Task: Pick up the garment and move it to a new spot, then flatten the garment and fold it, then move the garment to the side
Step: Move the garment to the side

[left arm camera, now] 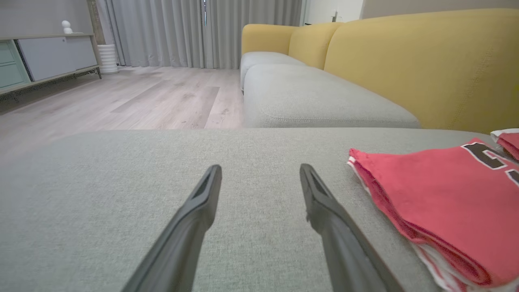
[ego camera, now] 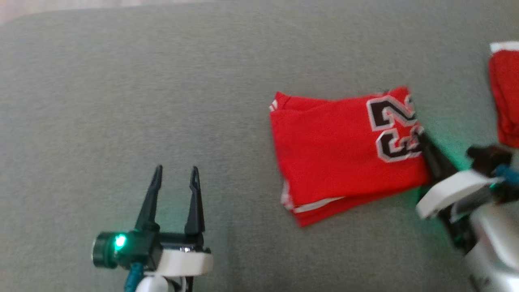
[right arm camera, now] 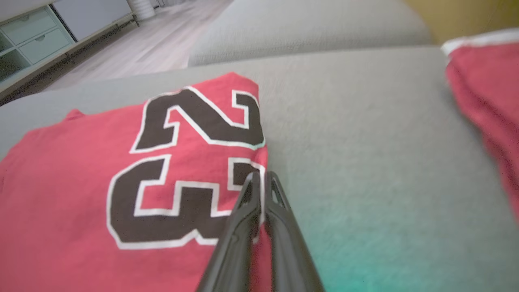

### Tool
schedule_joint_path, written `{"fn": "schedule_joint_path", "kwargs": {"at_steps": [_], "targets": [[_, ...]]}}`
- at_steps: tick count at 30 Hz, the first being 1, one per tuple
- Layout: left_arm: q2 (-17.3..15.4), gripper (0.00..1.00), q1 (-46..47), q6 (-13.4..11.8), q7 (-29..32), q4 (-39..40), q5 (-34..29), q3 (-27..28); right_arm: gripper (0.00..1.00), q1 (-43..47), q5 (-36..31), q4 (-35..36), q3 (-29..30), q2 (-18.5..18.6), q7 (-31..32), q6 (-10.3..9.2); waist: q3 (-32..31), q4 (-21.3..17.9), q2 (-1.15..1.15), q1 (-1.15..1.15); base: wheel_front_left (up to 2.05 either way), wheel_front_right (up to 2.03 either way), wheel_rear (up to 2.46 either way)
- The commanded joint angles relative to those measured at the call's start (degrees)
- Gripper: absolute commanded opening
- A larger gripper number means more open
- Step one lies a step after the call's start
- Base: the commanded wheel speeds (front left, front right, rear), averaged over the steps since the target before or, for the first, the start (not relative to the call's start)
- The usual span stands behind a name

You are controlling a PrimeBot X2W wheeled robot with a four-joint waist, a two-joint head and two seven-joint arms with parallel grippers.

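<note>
1. Grey upholstery is seen across the head view: a broad grey cushion (ego camera: 121, 81), with a yellow sofa back (left arm camera: 405, 61), a wooden floor (left arm camera: 142, 97) and pale curtains (left arm camera: 162, 32) pictured behind it in the left wrist view.
2. A red jersey (ego camera: 332, 154), folded into a flat stack with its black-and-white number facing up, is shown lying on the cushion toward 3 o'clock.
3. The right gripper (ego camera: 422, 140), reaching in from 4 o'clock, is seen with its fingers pressed together on the jersey's right-hand edge, beside the number; a sliver of fabric is visible between them.
4. The left gripper (ego camera: 176, 170) is pictured at 7 o'clock over bare cushion, jaws spread wide and holding nothing, well apart from the jersey.
5. A second red garment (ego camera: 505, 101) with white trim is seen at 2 o'clock, apart from the jersey.
</note>
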State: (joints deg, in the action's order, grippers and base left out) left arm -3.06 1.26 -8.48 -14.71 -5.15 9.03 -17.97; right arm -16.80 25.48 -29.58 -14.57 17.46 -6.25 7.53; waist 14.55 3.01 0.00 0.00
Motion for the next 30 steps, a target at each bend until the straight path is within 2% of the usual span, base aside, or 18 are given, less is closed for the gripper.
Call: {"fn": "schedule_joint_path", "kwargs": {"at_steps": [1,7,12,16,23,24,25,30], "targets": [[0.2,1.0,2.6,-0.5,-0.3,2.4,-0.2,2.5,0.0,-2.6,-0.6,2.2,0.0,2.3,-1.0,-0.04,1.3,-1.8,0.0,0.0,0.0,0.0,0.0],[0.2,1.0,4.3,-0.1,-0.3,4.5,2.2,4.3,0.0,-7.7,-2.4,5.2,3.3,8.1,0.2,-0.04,4.6,-5.8,0.0,0.0,0.0,0.0,0.0],[0.2,1.0,6.0,2.6,-0.3,4.6,4.6,4.8,0.0,-11.9,-3.8,7.9,7.9,13.5,2.5,-0.04,7.3,-8.7,0.0,0.0,0.0,0.0,0.0],[0.2,1.0,7.1,4.3,-0.3,4.9,5.1,4.9,0.0,-13.4,-4.9,9.1,12.9,16.3,4.0,-0.04,9.0,-10.0,0.0,0.0,0.0,0.0,0.0],[0.2,1.0,8.5,6.0,-0.3,5.6,3.8,4.9,0.0,-14.4,-7.0,7.9,19.7,18.7,5.0,-0.04,10.1,-11.2,0.0,0.0,0.0,0.0,0.0],[0.2,1.0,8.6,6.3,-0.3,5.7,3.6,4.9,0.16,-14.5,-7.8,7.5,20.9,18.5,5.2,-0.04,10.1,-11.3,0.0,0.0,0.0,0.0,0.0],[0.2,1.0,8.7,6.5,-0.3,5.8,3.4,5.0,1.0,-14.6,-8.8,7.5,21.9,18.0,5.0,-0.04,10.0,-11.4,0.0,0.0,0.0,0.0,0.0],[0.2,1.0,8.1,7.1,-0.3,6.1,3.2,5.3,1.0,-12.8,-12.9,8.9,22.6,13.2,3.9,-0.04,8.3,-11.8,0.0,0.0,0.0,0.0,0.0]]}}
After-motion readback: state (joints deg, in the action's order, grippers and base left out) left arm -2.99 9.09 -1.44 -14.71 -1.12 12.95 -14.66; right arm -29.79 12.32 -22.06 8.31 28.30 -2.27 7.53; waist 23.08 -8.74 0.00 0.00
